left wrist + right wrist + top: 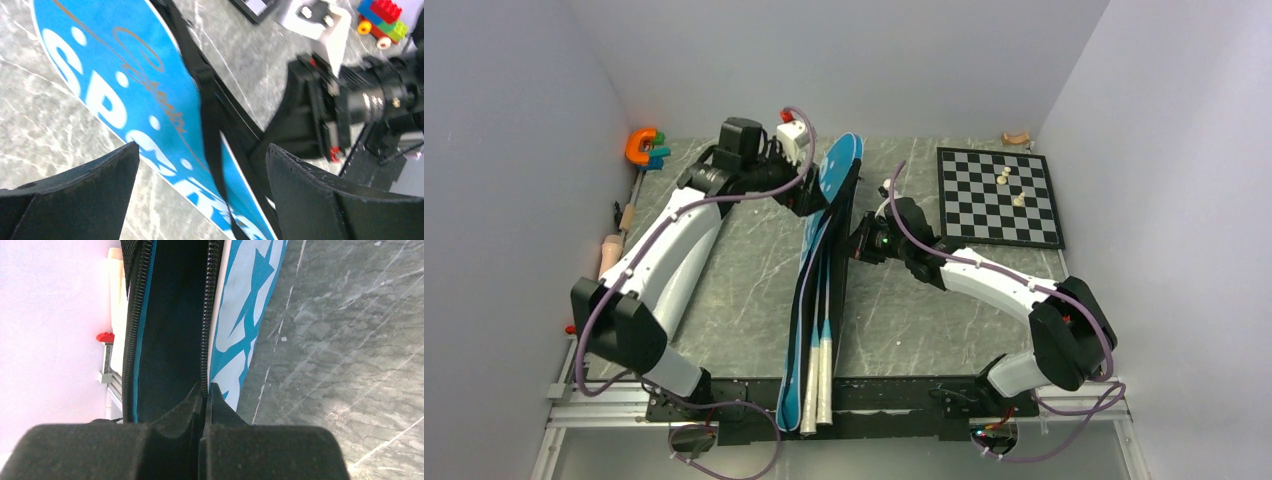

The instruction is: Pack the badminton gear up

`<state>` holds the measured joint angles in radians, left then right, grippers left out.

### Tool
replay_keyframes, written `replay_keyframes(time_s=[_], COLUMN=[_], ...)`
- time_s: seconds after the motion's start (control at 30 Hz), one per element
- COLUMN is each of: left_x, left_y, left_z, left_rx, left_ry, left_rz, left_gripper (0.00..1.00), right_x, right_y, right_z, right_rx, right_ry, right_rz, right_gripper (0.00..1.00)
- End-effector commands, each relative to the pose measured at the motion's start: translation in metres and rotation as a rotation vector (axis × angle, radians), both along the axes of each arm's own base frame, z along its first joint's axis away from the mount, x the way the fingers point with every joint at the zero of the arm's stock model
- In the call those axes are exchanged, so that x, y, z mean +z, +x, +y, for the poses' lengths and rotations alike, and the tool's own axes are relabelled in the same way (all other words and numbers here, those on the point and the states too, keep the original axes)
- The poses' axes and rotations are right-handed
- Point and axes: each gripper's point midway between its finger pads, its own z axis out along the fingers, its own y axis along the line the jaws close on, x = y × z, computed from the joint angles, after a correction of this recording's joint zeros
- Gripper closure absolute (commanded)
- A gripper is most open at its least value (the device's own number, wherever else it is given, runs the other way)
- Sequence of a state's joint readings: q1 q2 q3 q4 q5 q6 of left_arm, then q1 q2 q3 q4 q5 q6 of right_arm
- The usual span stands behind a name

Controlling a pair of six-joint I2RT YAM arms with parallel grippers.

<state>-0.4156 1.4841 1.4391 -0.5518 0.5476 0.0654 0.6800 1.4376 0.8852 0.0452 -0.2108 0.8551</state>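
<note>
Two rackets (pixel 822 372) lie mostly inside the bag (pixel 836 170) at the table (pixel 744 290) centre, handles out toward 6 o'clock, zip (pixel 205 330) gaping — my right gripper (pixel 206 390) is pinched on its edge, my left gripper (pixel 201 150) spread wide above the bag near 12 — so zipping remains, shuttlecocks and tube unseen.

**Left wrist view.** Flat blue racket-shaped fabric bag (pixel 125 65): large white block letters (pixel 102 107) run along its face, partly hidden and cut off. Beside them lies a thin gold cursive word (pixel 150 75), too slanted and blurred to read.
</note>
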Motion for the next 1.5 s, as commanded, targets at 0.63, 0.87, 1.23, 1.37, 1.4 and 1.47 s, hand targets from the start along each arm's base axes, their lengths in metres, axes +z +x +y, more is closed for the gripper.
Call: replay_keyframes(time_s=[0.63,0.87,1.23,1.37,1.4,1.47], left_x=[-0.026,-0.017,-0.014,-0.009,-0.008,-0.01], left_y=[0.051,0.054,0.056,0.06,0.058,0.049], left_z=[-0.034,-0.036,-0.027,-0.008,-0.003,0.005], left_rx=[-0.094,-0.083,-0.071,-0.069,-0.083,-0.126], left_ry=[0.027,0.008,0.021,0.006,0.004,0.021], left_rz=[-0.007,-0.003,-0.026,-0.017,-0.011,-0.014], left_gripper=[0.58,0.94,0.91,0.44,0.3,0.11], right_x=[0.057,0.055,0.053,0.053,0.053,0.052], right_y=[0.0,-0.001,-0.001,-0.001,-0.001,-0.001], right_z=[0.016,0.014,0.013,0.012,0.012,0.012], right_rx=[0.055,0.053,0.052,0.053,0.051,0.05], right_ry=[0.081,0.075,0.061,0.055,0.054,0.052], right_rz=[-0.129,-0.127,-0.125,-0.128,-0.129,-0.125], right_gripper=[1.0,1.0,1.0,1.0,1.0,1.0])
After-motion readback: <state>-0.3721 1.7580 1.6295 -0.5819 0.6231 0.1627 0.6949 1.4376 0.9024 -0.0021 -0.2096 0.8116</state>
